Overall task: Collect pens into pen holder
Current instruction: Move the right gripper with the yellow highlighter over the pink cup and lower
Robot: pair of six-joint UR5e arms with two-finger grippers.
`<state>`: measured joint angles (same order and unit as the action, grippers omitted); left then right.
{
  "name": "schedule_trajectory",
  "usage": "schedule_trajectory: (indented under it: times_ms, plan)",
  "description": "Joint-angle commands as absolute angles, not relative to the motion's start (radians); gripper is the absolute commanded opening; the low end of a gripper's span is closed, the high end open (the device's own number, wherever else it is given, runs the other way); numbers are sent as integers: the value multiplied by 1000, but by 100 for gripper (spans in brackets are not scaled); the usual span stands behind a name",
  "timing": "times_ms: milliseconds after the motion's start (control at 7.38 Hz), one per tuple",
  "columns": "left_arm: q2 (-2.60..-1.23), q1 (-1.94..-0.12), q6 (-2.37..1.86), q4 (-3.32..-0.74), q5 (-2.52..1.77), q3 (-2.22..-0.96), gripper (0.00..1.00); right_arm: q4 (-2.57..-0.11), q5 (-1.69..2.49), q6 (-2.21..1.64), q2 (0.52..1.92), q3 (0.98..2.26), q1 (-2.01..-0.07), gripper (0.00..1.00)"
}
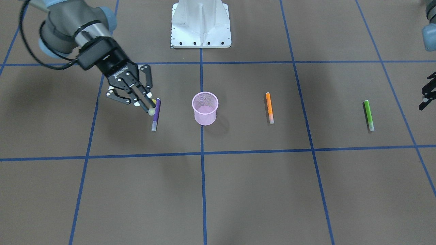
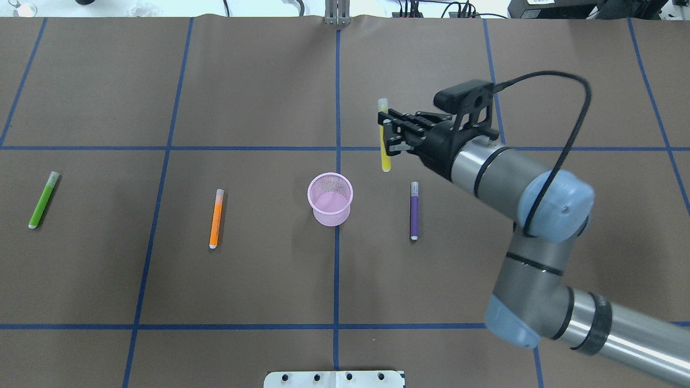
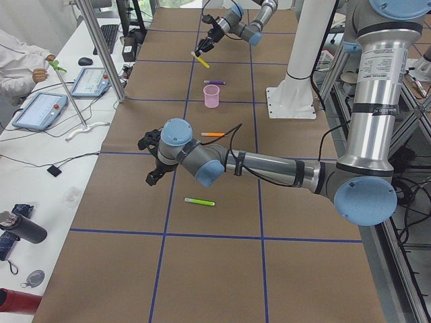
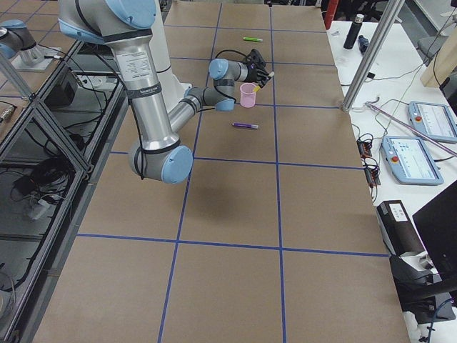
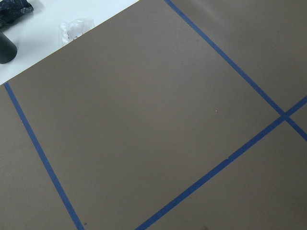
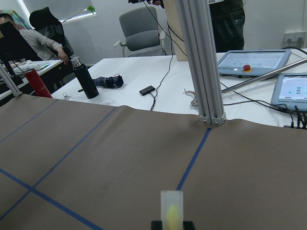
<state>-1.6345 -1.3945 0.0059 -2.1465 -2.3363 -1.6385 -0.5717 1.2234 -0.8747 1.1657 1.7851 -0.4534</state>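
- Right gripper (image 2: 389, 133): clenched on the yellow pen (image 2: 384, 143), fingers pinching it near mid-length.
- Yellow pen: held off the table (image 2: 242, 97), a little beyond the pen holder (image 2: 329, 217) and on its robot-right side, apart from the rim; pale cap end pointing away from the robot, showing at the bottom edge of the right wrist view (image 6: 171, 209).
- Pen holder: upright on the centre tape line, mouth open upward, with no pen inside.
- Purple pen (image 2: 414, 211): flat on the table, near the pen holder on its robot-right side, under the right arm's reach, cap end away from the robot.
- Orange pen (image 2: 216, 218): flat on the table on the pen holder's robot-left side, farther from it than the purple one.
- Green pen (image 2: 42, 200): flat, slightly slanted, well apart from the pen holder on the same robot-left side, past the orange pen.
- Left gripper (image 1: 425, 97): released, fingers spread with nothing between them, hanging farther from the pen holder than the green pen, at the edge of the front-facing view.
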Motion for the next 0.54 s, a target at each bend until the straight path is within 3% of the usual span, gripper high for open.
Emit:
schedule_trajectory:
  times_ms: [0,407]
  plan:
    - [-1635,-1391,3,-2146,-2336,-1637,100,-590,1011,-858,1077,1701,-327,0]
    - [-1635,-1391,3,-2146,-2336,-1635,100,-663,913,-822,1035,1683,-262,0]
